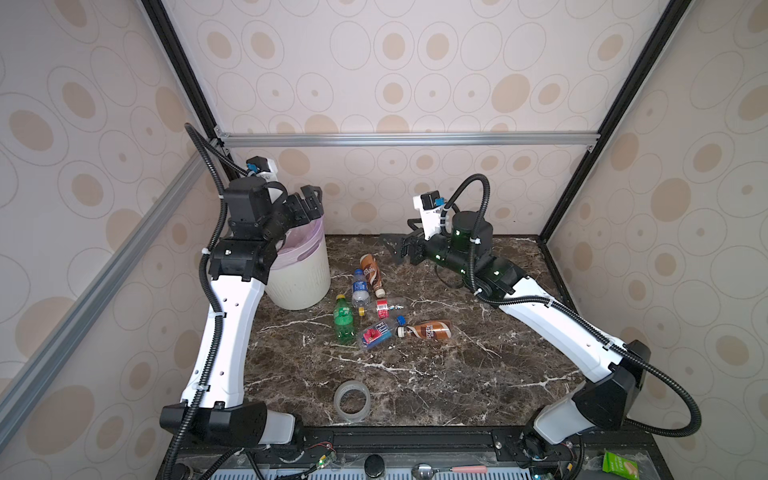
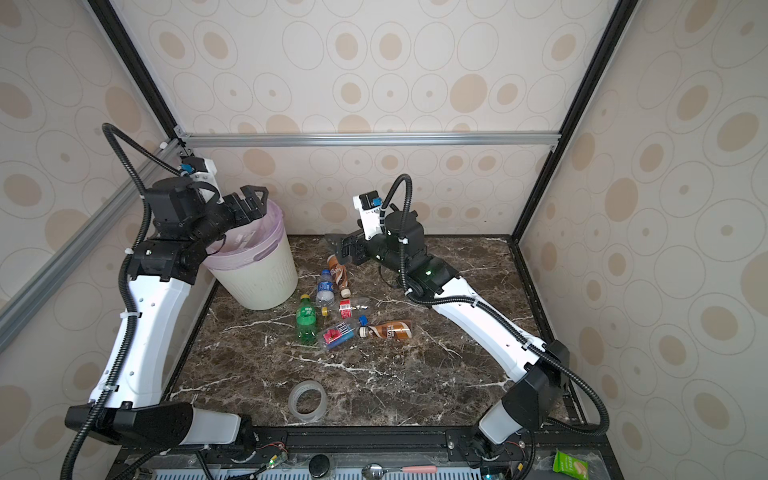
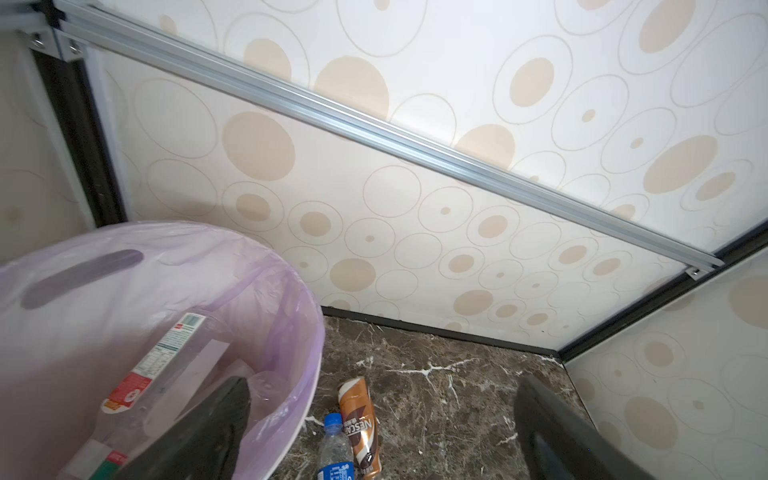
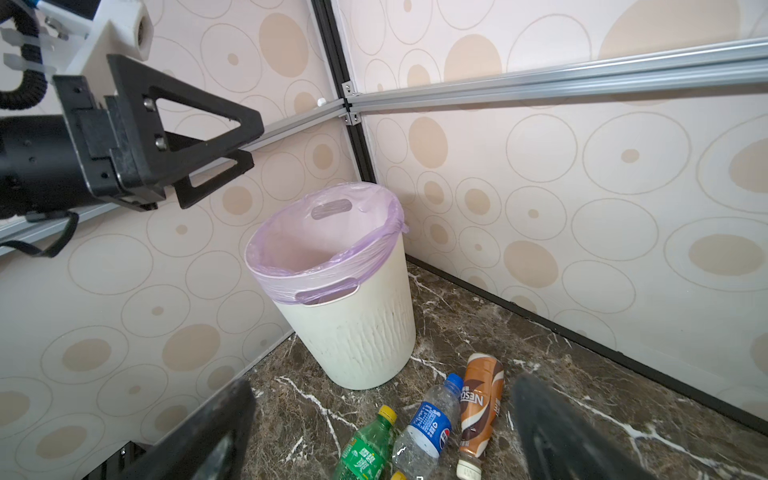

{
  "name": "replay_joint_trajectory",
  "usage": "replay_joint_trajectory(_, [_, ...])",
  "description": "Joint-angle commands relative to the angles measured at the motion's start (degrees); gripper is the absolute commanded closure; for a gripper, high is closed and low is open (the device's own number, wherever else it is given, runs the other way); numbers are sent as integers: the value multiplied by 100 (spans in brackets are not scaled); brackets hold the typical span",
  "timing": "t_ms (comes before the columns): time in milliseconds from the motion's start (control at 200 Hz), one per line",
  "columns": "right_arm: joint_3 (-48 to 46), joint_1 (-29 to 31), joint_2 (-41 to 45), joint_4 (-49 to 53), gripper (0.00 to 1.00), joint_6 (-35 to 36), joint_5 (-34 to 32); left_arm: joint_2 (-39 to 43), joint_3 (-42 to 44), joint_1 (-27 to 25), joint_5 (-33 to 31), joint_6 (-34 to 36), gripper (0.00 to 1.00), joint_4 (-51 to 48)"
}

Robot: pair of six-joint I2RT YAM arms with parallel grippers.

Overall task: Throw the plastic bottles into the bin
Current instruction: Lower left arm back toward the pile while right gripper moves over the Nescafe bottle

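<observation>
Both spread: left gripper (image 1: 311, 203) over the bin (image 1: 299, 286) rim, right gripper (image 1: 395, 248) near the bottles (image 1: 344, 322).
Bin fills the table (image 1: 457, 374) top's upper-left corner; six bottles lie mid-frame, at least two more (image 3: 158, 365) inside the bin; open marble below holds one tape ring (image 1: 339, 400).

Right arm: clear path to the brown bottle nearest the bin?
Probably yes. The right gripper hangs open near the brown bottle, with nothing between them. The blue-label bottle lies close alongside, so one finger may nudge it.
</observation>
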State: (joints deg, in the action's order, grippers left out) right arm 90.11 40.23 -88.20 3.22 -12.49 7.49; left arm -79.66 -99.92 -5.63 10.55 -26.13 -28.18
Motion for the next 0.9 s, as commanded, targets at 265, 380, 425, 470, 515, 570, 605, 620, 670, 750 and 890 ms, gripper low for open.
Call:
replay_joint_trajectory(265, [-1635, -603, 937, 1023, 0, -287, -624, 259, 2043, -1729, 71, -488, 1, 1468])
replay_joint_trajectory(380, [-2285, -680, 1226, 1430, 0, -204, -804, 284, 2623, -2166, -17, -595, 1, 1816])
replay_joint_trajectory(425, [-2506, -696, 1285, 1642, 0, -177, -871, 316, 2862, -2256, 6, -689, 1, 1978])
replay_joint_trajectory(470, [-2738, -705, 1322, 1803, 0, -137, -863, 356, 3078, -2330, 51, -777, 1, 2148])
replay_joint_trajectory(515, [-2948, -701, 1323, 1936, 0, -82, -833, 387, 3284, -2382, 98, -867, 1, 2295])
replay_joint_trajectory(570, [-3168, -706, 1299, 2091, 0, -25, -828, 411, 3494, -2421, 156, -942, 1, 2442])
replay_joint_trajectory(605, [-3267, -694, 1269, 2189, 0, 18, -854, 425, 3604, -2458, 167, -989, 1, 2516])
replay_joint_trajectory(620, [-3298, -695, 1258, 2227, 0, 26, -868, 429, 3642, -2462, 175, -1002, 1, 2542])
replay_joint_trajectory(670, [-3369, -694, 1208, 2387, 0, 41, -963, 439, 3805, -2499, 229, -1078, 1, 2655])
replay_joint_trajectory(750, [-3519, -649, 1150, 2449, 0, 94, -1012, 473, 4086, -2513, 361, -1192, 1, 2832])
replay_joint_trajectory(890, [-3697, -482, 930, 2363, 0, 215, -949, 517, 4499, -2510, 420, -1330, 1, 3079])
